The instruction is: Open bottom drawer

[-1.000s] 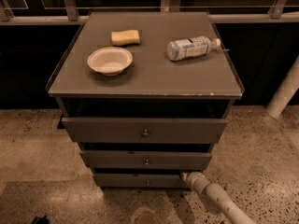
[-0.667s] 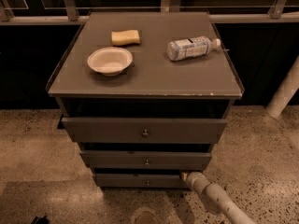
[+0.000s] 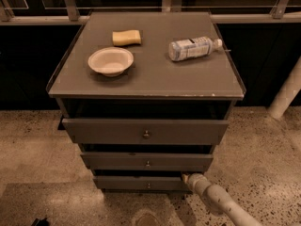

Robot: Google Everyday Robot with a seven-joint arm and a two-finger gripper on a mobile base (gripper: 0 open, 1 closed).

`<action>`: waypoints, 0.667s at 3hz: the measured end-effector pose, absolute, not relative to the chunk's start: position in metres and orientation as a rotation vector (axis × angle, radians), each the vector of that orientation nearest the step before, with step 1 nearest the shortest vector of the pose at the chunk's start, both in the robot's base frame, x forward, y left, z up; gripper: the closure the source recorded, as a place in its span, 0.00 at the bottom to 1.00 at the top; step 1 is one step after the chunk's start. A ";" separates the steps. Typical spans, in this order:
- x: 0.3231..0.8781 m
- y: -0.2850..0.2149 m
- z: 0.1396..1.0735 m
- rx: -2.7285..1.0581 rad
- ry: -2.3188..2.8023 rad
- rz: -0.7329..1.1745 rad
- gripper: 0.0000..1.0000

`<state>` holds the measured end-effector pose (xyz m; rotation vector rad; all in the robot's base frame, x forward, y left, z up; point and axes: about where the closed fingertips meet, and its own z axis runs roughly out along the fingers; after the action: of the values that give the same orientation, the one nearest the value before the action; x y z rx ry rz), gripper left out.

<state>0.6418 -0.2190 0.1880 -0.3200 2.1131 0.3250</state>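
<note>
The grey cabinet has three drawers. The bottom drawer is the lowest and narrowest front, with a tiny round knob at its centre. Above it are the mid-sized drawer and the widest top drawer. My white arm comes in from the lower right. The gripper is at the bottom drawer's upper right corner, tucked against the front edge.
On the cabinet top lie a yellow sponge, a white bowl and a plastic bottle on its side. A white post stands at the right. A railing runs behind. The floor is speckled stone.
</note>
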 end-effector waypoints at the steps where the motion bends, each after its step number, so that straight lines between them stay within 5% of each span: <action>1: 0.635 -0.219 0.183 -0.327 2.150 0.336 1.00; 2: 0.635 -0.219 0.187 -0.327 2.150 0.336 1.00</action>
<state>0.6354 -0.2192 0.1867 -0.3270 2.1504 0.3361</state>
